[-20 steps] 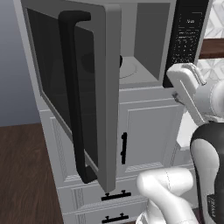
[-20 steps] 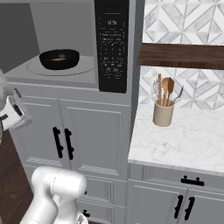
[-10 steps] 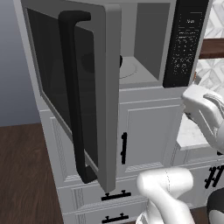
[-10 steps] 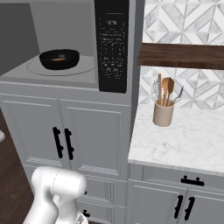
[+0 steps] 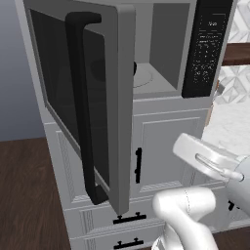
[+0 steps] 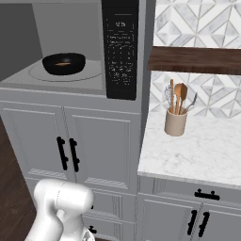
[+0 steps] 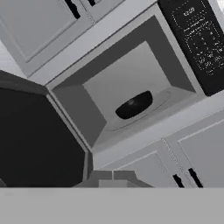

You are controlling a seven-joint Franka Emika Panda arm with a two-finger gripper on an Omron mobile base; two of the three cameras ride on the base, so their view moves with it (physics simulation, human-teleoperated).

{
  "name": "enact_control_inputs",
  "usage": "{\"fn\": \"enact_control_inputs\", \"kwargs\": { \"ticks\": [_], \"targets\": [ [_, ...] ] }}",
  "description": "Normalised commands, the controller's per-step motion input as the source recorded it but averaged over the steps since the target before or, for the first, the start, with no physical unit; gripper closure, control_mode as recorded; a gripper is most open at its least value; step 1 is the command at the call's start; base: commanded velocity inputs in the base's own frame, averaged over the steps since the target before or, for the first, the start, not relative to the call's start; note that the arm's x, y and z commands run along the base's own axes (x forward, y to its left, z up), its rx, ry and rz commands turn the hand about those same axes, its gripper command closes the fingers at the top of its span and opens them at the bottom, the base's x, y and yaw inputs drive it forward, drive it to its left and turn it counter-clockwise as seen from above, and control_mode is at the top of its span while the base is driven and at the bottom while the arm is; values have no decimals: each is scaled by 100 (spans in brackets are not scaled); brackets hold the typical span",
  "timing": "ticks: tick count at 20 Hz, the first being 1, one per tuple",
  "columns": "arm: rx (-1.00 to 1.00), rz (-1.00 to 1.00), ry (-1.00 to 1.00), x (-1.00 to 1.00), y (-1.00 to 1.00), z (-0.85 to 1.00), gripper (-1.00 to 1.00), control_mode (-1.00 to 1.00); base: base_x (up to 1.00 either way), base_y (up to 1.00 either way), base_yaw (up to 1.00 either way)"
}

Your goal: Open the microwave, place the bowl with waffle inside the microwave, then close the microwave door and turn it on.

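One step is next, I judge: closing the door (image 5: pixel 83 112), which stands wide open left of the microwave (image 6: pixel 70 47). The bowl (image 6: pixel 64 63) with waffle (image 6: pixel 61 64) sits inside. I should push the door near its handle (image 5: pixel 85 122). My jaws look closed. Panel (image 6: pixel 120 47) markings are unreadable

Change observed: in the left base view the arm's wrist section (image 5: pixel 207 158) now sits lower and nearer the base, below the microwave (image 5: pixel 161 73) control panel, where one second ago it stood beside that panel. It has left the right base view entirely.
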Motion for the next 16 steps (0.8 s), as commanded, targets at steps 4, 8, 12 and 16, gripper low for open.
{"fn": "enact_control_inputs", "kwargs": {
  "ticks": [4, 8, 12, 16],
  "targets": [
    [-29, 2, -43, -92, 3, 0, 100, -100, 0, 0, 0],
    [-29, 1, -28, -73, 14, 0, 100, -100, 0, 0, 0],
    [-33, -4, -7, -6, 84, -4, 100, -100, 0, 0, 0],
    [-36, -20, -1, 15, 99, -13, 100, -100, 0, 0, 0]
  ]
}}
